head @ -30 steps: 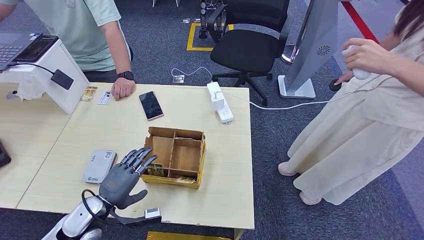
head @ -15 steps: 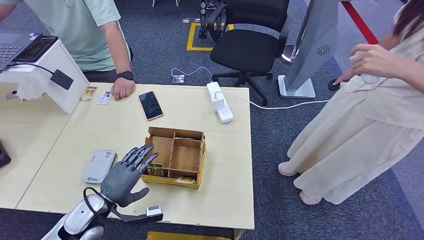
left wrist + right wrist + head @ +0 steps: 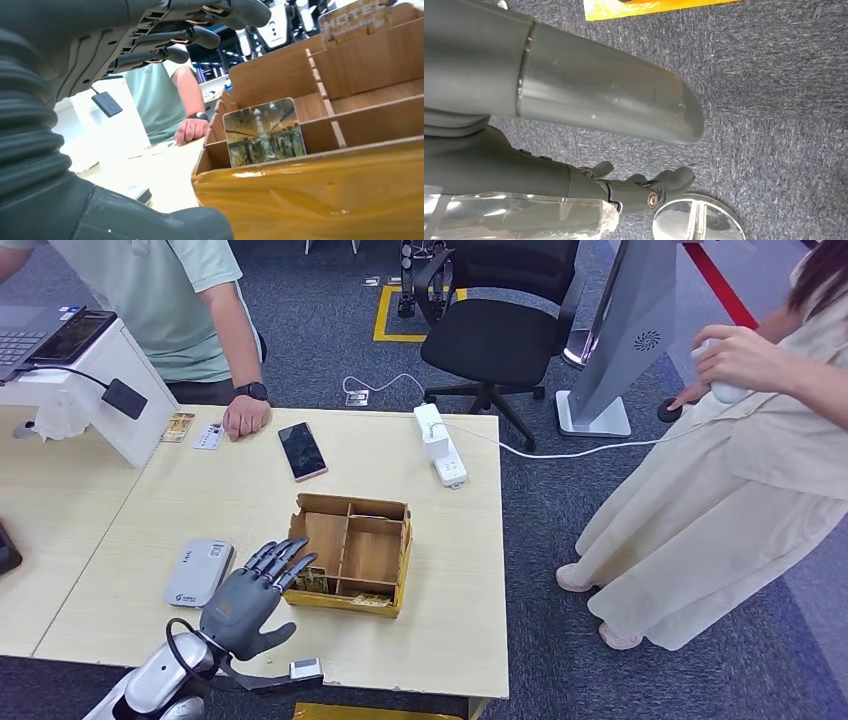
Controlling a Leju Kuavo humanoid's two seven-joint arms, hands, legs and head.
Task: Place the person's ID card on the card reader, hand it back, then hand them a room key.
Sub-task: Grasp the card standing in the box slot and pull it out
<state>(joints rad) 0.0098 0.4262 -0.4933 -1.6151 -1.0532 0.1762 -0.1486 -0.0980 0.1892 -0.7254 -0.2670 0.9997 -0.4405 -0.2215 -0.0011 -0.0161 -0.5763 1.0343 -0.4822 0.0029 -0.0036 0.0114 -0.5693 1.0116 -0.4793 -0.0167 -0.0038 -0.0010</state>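
Left hand (image 3: 250,592), fingers spread, at wooden box (image 3: 352,554) near-left rim.

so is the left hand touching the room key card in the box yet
Apart. The left wrist view shows the left hand with its fingers spread above the upright card in the wooden box, background between them.

The left hand (image 3: 248,592), fingers spread and empty, still sits at the wooden box (image 3: 352,552) near-left rim, fingertips beside the room key card (image 3: 311,581).
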